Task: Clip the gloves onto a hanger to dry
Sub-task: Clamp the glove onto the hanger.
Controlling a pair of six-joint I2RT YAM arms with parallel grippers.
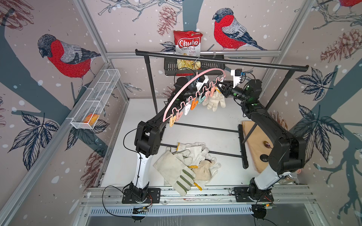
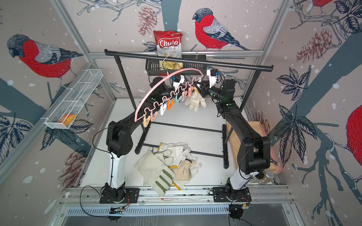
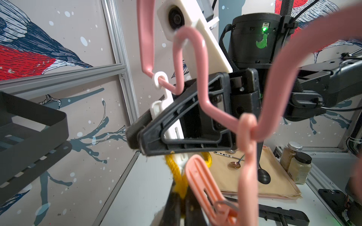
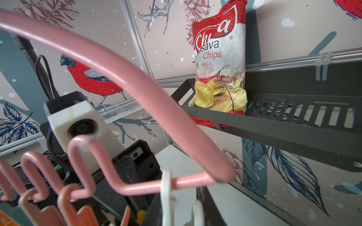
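The pink hanger point(image 1: 210, 70) hangs by its hook from the black rack, a row of pastel pegs under its arch. One knitted glove point(image 1: 214, 101) dangles below the hanger's right end. My left gripper point(image 3: 181, 197) is shut on this glove's yellow cuff point(image 3: 176, 170). My right gripper point(image 3: 137, 137) is shut on the white end peg point(image 3: 162, 109), just above that cuff; in the right wrist view the peg point(image 4: 166, 195) sits between its fingers. The other gloves point(image 1: 188, 162) lie piled on the table near the front; both top views show them point(image 2: 170, 162).
The black rack's top rail point(image 1: 221, 61) crosses above both grippers, its feet and bars on the table. Behind it a black basket holds a chips bag point(image 1: 188, 42). A white wire basket point(image 1: 96, 99) hangs on the left wall. A beige mat point(image 1: 254, 144) with spoons and jars point(image 1: 290, 178) sits right.
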